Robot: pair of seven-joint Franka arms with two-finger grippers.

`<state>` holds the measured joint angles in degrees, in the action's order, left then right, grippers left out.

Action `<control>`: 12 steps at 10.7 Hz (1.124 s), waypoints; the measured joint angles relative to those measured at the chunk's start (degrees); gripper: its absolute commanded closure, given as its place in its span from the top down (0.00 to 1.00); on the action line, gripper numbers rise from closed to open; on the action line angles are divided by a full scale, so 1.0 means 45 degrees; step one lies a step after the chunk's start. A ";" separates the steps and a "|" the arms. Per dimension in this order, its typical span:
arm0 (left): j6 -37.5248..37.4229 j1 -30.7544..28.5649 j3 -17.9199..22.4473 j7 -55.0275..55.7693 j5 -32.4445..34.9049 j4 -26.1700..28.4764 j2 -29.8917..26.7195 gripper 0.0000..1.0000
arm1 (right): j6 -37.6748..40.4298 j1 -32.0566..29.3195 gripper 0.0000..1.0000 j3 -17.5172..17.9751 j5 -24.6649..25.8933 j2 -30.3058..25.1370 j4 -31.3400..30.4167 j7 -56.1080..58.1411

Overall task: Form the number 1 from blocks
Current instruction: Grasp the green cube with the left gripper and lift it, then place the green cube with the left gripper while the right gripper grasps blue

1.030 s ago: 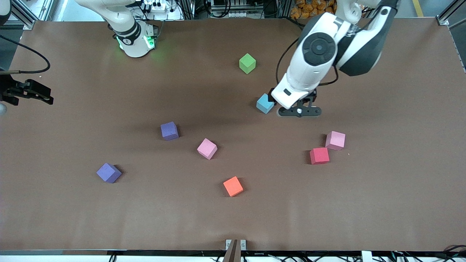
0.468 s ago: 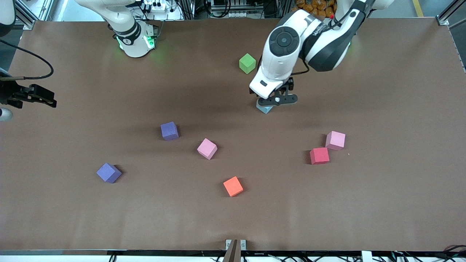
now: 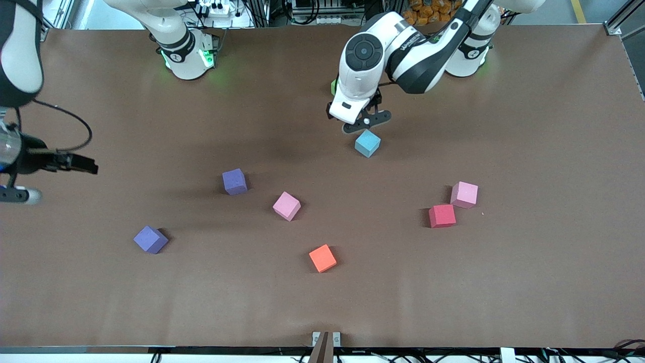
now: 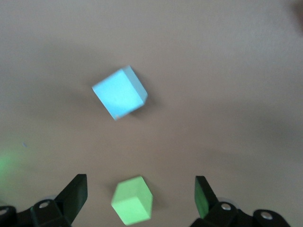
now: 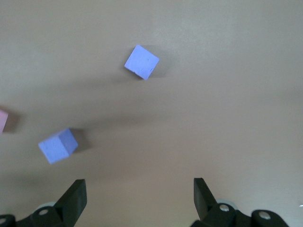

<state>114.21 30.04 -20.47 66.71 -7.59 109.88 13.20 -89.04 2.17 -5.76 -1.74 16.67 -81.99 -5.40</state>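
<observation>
My left gripper (image 3: 365, 121) hangs open over the table just beside the light blue block (image 3: 367, 143). In the left wrist view the green block (image 4: 132, 200) lies under the left gripper (image 4: 139, 184), between its spread fingers and untouched, with the light blue block (image 4: 119, 92) farther out. The left arm hides most of the green block (image 3: 333, 86) in the front view. My right gripper (image 3: 85, 165) is open over the right arm's end of the table. Two purple blocks (image 3: 235, 181) (image 3: 150, 239), two pink blocks (image 3: 286, 205) (image 3: 464, 194), a red block (image 3: 442, 215) and an orange block (image 3: 322, 258) lie scattered.
The brown table (image 3: 529, 282) carries only the blocks. The arm bases (image 3: 186, 55) (image 3: 466, 55) stand along its edge farthest from the front camera. A small metal bracket (image 3: 326, 339) sits at the nearest edge. The right wrist view shows both purple blocks (image 5: 142, 62) (image 5: 58, 145).
My left arm has swept from beside the light blue block, over it, toward the green block. My right gripper has come in from the table's end toward the purple blocks. No block moved.
</observation>
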 measured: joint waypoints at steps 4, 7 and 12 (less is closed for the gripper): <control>0.2091 -0.0011 -0.1337 0.1970 -0.0760 0.1898 0.0063 1.00 | -0.1838 0.0005 1.00 0.0048 -0.0908 0.2126 -0.0029 -0.4263; 0.3808 -0.0021 -0.2063 0.3104 -0.1555 0.3547 0.0109 1.00 | -0.3441 -0.0330 1.00 -0.0010 -0.1434 0.3391 -0.0014 -0.4484; 0.6118 -0.0021 -0.3222 0.4478 -0.1621 0.5603 0.0116 1.00 | -0.4759 -0.0479 1.00 -0.0027 -0.1498 0.4851 -0.0015 -0.4475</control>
<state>141.74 29.95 -34.97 86.86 -14.88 135.09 13.72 -110.45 0.02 -5.88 -8.47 38.50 -82.05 -25.53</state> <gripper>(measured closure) 0.000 0.000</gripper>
